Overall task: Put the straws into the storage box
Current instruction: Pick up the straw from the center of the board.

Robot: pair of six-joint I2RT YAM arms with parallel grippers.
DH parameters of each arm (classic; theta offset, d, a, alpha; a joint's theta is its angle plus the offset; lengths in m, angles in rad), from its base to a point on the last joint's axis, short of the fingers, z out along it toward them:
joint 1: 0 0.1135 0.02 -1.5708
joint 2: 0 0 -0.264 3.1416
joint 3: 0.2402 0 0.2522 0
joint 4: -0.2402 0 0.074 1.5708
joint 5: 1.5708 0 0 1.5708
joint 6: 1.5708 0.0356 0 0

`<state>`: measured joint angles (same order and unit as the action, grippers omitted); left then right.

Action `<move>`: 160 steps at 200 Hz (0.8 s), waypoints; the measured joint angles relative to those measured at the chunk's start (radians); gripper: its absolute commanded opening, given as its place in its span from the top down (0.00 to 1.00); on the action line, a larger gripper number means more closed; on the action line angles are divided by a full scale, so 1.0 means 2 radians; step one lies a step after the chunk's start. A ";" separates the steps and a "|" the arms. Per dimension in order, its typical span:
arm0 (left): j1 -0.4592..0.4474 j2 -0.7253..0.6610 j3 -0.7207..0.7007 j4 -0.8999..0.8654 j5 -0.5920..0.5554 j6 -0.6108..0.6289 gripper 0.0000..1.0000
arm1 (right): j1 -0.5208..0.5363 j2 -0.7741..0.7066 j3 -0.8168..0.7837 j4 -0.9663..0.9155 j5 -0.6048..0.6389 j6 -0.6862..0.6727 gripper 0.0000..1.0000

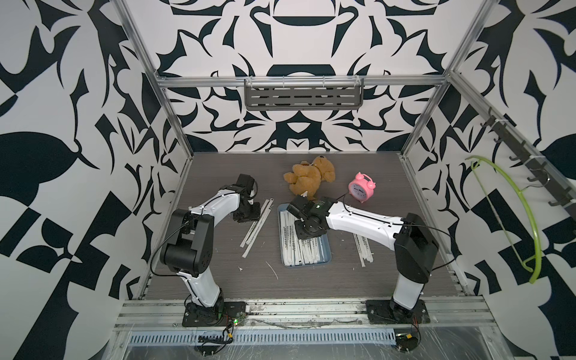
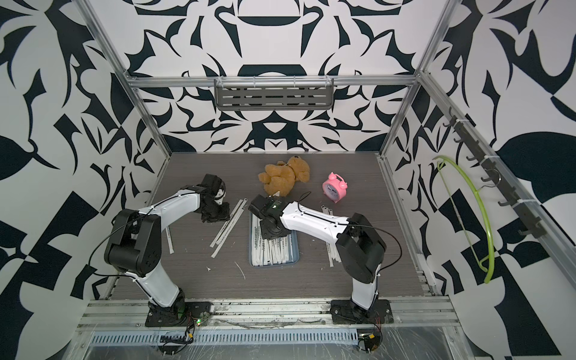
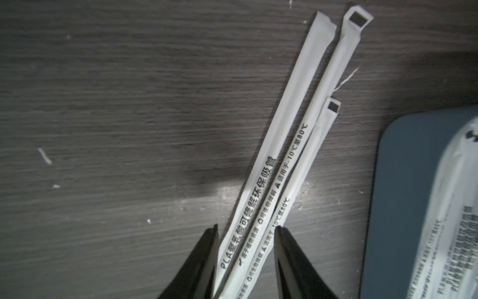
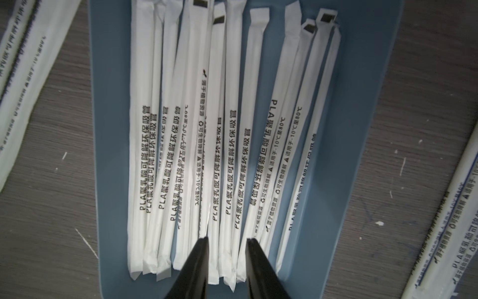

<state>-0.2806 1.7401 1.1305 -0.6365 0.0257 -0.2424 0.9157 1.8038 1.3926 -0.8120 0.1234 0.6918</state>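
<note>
1. Three straws (image 3: 271, 181) lie on the table (image 3: 103, 129) just beside the box (image 3: 403, 181); many already inside.
2. My left pincer (image 3: 245, 229) straddles them, half spread, not yet pinching.
3. Close squarely so all three bunch.
4. Right pincer (image 4: 226, 239) spread, empty, over box.

walls (image 1: 311, 131): black-white floral print | floor (image 1: 218, 280): dark woodgrain | back: grey slotted shelf (image 1: 304, 96) | side: hook rail (image 1: 526, 162), green hanger (image 1: 538, 255)

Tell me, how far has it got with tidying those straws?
Done: many straws lie in the storage box, the right gripper open above them. In hand: the left gripper straddles three loose straws. To do: another bunch beside the box, near the right arm.
</note>
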 measured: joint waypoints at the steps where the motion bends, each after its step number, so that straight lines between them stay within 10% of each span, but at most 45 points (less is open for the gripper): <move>1: 0.000 0.001 0.001 0.000 0.000 0.001 0.60 | 0.000 -0.001 -0.001 0.000 0.001 0.000 0.70; 73: -0.009 0.039 0.013 -0.011 -0.027 0.030 0.61 | -0.003 -0.016 -0.022 0.011 0.006 -0.006 0.71; 160: -0.018 0.066 0.039 -0.021 -0.061 0.046 0.87 | -0.004 -0.016 -0.023 0.014 0.006 -0.006 0.71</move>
<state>-0.3157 1.8713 1.2076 -0.6781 -0.0967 -0.1513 0.9085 1.7721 1.3468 -0.7841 0.1364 0.6807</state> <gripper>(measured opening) 0.133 0.287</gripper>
